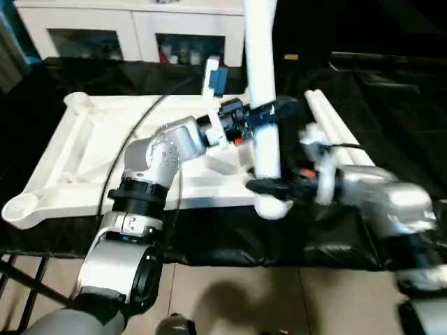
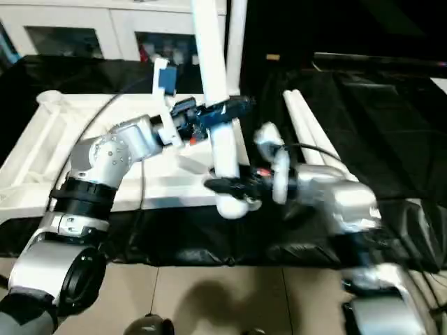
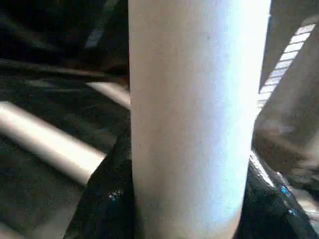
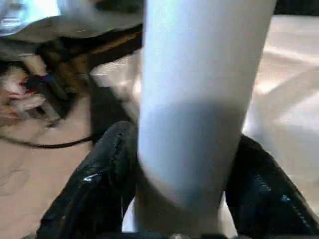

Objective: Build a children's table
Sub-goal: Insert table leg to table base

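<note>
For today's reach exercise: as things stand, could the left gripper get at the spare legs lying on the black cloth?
Probably not yet: the left gripper is closed around the upright leg, and that leg stands between it and the spare legs.

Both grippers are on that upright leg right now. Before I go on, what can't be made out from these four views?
- Leg: its upper end runs off the top edge of both eye views.
- Near right corner socket of the tabletop: behind the leg and right gripper.
- Left gripper: whether it actually pinches the leg; the left wrist view is too close.
- Spare legs: near ends hidden by the right forearm.
</note>
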### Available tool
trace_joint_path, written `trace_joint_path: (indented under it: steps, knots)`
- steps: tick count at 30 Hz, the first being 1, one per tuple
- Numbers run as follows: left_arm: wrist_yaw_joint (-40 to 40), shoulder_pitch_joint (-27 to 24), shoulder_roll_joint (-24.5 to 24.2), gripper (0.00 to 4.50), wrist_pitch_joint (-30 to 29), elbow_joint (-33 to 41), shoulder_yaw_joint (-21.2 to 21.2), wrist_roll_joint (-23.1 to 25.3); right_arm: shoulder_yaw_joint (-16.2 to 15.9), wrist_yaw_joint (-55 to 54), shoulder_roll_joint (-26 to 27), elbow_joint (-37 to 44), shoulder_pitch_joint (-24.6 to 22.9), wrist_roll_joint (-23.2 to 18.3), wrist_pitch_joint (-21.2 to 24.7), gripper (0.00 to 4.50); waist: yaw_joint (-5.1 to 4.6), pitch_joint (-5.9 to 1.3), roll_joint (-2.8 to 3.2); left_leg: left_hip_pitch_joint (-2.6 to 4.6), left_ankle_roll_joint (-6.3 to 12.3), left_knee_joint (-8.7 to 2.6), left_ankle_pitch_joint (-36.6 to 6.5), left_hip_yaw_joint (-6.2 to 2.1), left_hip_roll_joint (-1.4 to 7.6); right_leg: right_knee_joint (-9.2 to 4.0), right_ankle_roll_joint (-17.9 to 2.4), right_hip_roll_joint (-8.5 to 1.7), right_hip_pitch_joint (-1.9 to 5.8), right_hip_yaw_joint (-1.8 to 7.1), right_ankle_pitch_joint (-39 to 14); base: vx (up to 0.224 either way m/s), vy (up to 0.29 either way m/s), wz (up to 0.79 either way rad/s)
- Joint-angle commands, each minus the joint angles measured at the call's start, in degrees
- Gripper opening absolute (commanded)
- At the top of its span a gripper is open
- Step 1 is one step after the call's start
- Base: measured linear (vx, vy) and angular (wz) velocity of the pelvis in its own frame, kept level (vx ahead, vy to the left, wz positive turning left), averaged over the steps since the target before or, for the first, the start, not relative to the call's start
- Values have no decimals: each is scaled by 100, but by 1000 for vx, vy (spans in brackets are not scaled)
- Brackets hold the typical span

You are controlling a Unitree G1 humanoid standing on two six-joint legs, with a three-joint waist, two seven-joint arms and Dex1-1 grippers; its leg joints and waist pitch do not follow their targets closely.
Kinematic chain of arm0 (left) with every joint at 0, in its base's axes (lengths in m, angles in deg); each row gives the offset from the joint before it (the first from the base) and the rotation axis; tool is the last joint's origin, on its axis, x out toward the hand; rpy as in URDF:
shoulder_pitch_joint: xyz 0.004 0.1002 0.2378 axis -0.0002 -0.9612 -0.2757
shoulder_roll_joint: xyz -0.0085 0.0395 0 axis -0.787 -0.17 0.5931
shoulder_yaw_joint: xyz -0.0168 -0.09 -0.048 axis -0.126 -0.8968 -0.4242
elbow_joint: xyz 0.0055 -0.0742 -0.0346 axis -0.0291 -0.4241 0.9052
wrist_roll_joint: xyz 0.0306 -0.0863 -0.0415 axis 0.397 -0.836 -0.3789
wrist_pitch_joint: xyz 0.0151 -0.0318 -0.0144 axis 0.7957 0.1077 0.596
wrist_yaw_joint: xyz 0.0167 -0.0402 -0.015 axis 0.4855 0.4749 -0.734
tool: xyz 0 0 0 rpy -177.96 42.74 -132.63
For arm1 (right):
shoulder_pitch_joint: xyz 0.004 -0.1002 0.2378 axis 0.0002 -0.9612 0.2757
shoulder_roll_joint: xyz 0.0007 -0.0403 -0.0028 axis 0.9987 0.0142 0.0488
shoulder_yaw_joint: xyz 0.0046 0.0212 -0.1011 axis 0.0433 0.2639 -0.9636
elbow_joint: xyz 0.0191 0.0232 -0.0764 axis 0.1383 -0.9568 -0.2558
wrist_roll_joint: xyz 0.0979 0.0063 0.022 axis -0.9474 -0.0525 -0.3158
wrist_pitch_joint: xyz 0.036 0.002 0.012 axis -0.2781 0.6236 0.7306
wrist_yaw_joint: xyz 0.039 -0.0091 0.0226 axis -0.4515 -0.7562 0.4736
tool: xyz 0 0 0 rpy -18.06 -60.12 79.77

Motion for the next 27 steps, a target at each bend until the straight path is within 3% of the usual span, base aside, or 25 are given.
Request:
trace_joint_path:
  steps: [1, 3, 7, 9, 12, 20, 27]
  knots:
    - [241, 86, -32, 185, 120, 24, 86, 159, 16, -336, 29, -60, 120, 213, -229, 306, -25, -532, -89, 150, 136, -358, -621, -183, 326, -361, -1261, -398, 295, 257, -885, 0, 0, 0]
    - [492, 92, 44, 185, 66, 164, 97, 232, 55, -915, 229, -245, 229, 443, -417, 309, -34, -545, -131, 154, 162, -353, -504, -170, 325, -328, -1318, -398, 291, 258, -712, 0, 0, 0]
    - [747, 117, 101, 184, 101, 231, 173, 356, 72, -1324, 420, -417, 301, 596, -434, 311, -13, -541, -112, 166, 248, -345, -533, -157, 316, -332, -1378, -389, 290, 262, -618, 0, 0, 0]
    - [801, 124, 101, 184, 131, 232, 196, 399, 45, -1336, 427, -424, 301, 616, -403, 311, -18, -537, -143, 163, 250, -355, -568, -159, 319, -341, -1339, -386, 298, 261, -652, 0, 0, 0]
    - [907, 145, 134, 184, 194, 243, 207, 493, -45, -1377, 450, -470, 304, 663, -369, 311, -23, -533, -129, 150, 214, -358, -600, -167, 316, -339, -1289, -392, 306, 265, -692, 0, 0, 0]
    - [1079, 191, 132, 184, 247, 189, 224, 583, -289, -1277, 457, -532, 280, 743, -133, 232, -24, -541, -134, 149, 232, -353, -558, -169, 313, -329, -1307, -391, 309, 266, -587, 0, 0, 0]
    - [1032, 205, 109, 184, 259, 225, 243, 572, -92, -1230, 520, -543, 333, 527, -115, 194, -22, -539, -135, 155, 215, -355, -631, -168, 313, -340, -1318, -397, 309, 264, -661, 0, 0, 0]
